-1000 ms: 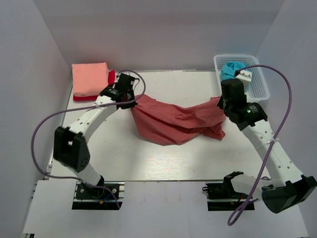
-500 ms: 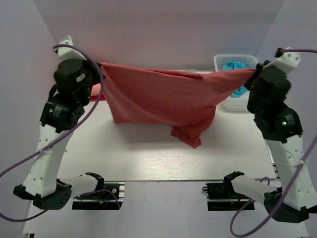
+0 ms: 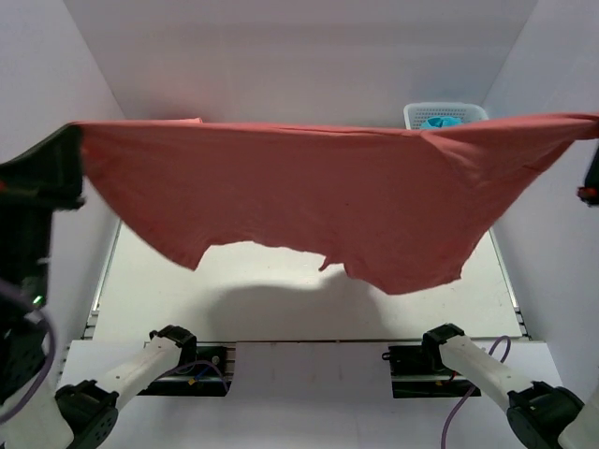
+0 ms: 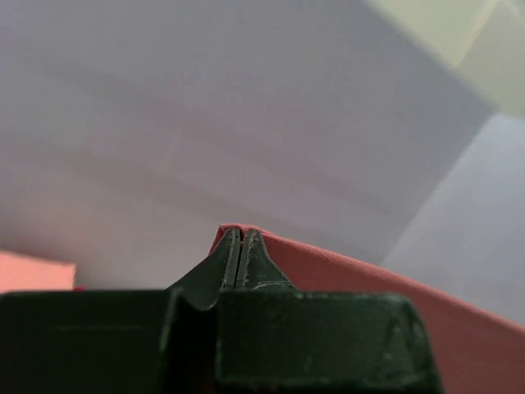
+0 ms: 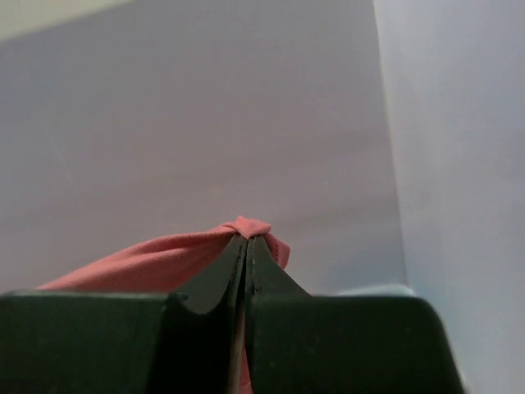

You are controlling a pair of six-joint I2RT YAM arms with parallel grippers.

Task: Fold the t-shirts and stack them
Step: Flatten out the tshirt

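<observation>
The large brick-red t-shirt (image 3: 318,196) hangs spread wide in the air across the top view, high above the table and close to the camera. My left gripper (image 4: 239,234) is shut on its left top corner (image 4: 344,267). My right gripper (image 5: 248,240) is shut on its right top corner (image 5: 164,254). In the top view only part of the left arm (image 3: 42,178) shows at the left edge and a sliver of the right arm at the right edge. A corner of the folded salmon-pink t-shirt (image 4: 33,273) shows in the left wrist view; a sliver of the bright red one shows beside it.
A white mesh basket (image 3: 447,113) holding a teal cloth (image 3: 440,123) stands at the back right, partly behind the shirt. The white table (image 3: 281,290) shows below the shirt's hem. White walls enclose the left, back and right.
Both arms have risen and spread further apart, lifting the brick-red t-shirt from a sagging hang to a wide, taut spread near the camera. It now hides the folded shirts at back left.
</observation>
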